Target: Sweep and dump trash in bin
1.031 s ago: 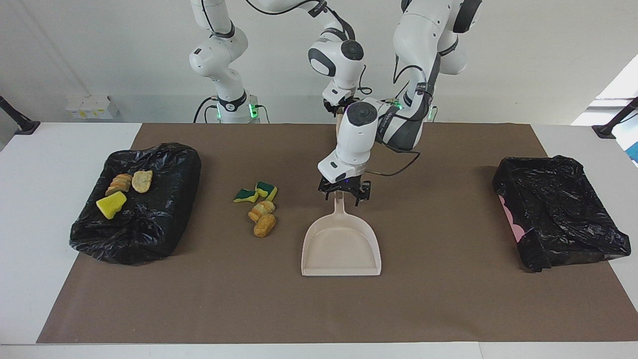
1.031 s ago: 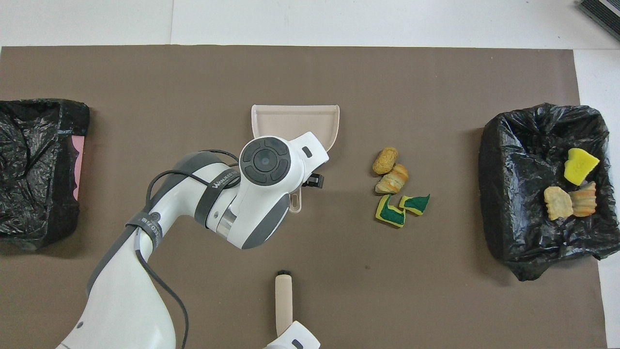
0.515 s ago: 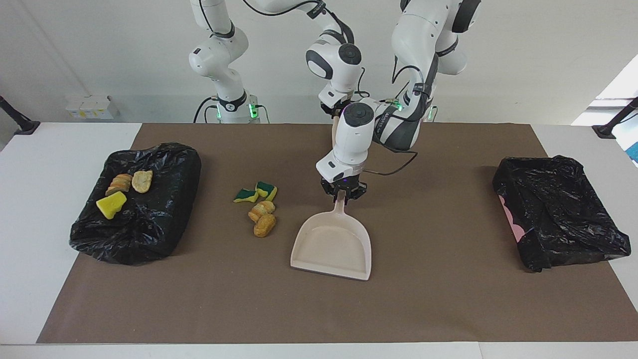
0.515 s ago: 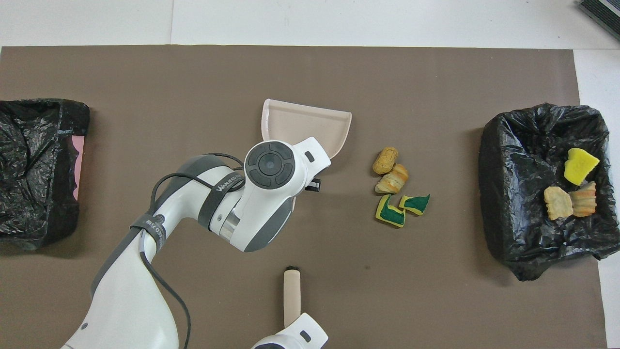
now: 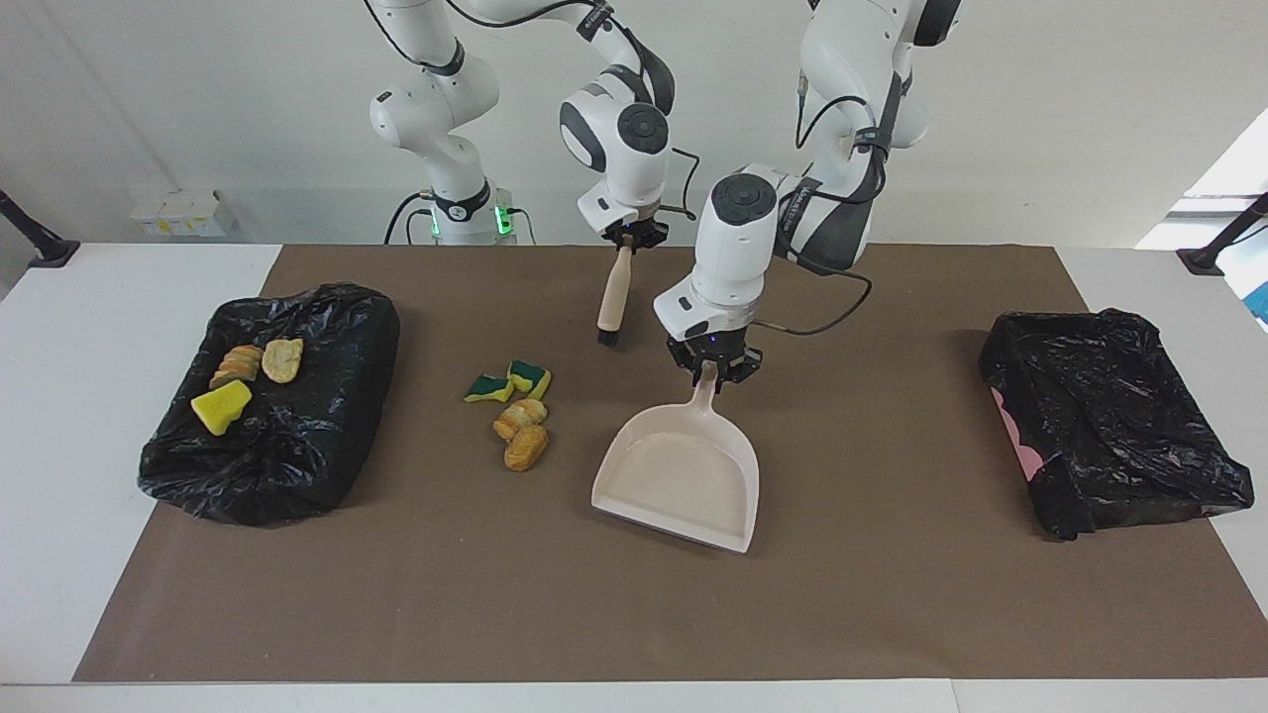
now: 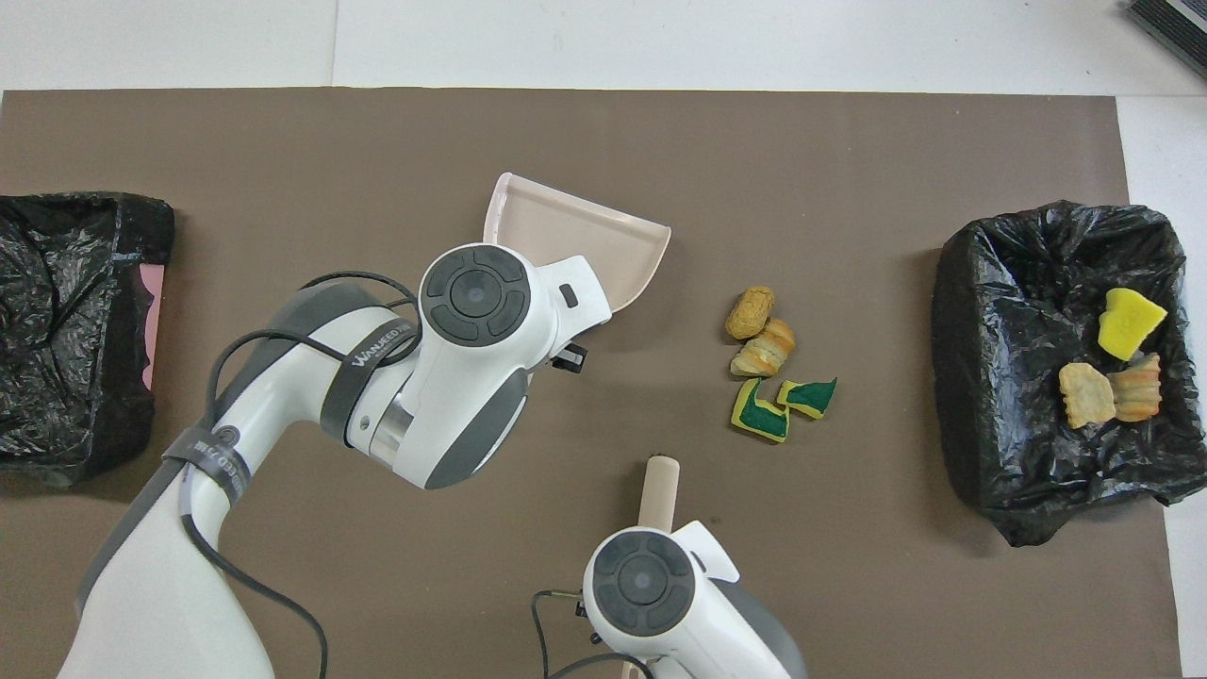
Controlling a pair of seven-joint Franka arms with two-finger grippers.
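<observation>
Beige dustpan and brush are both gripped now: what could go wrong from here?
1. The left gripper pinches only the handle tip of the beige plastic dustpan, which hangs tilted; it may swivel.
2. The four loose scraps lie clustered; the wooden-handled brush in the right gripper may scatter them past the pan.

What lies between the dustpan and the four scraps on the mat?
Nothing: in the facing view, only bare brown mat separates the dustpan from the scraps. The overhead view agrees.

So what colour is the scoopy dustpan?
Pale beige, all over; the dustpan shows best in the facing view.
</observation>
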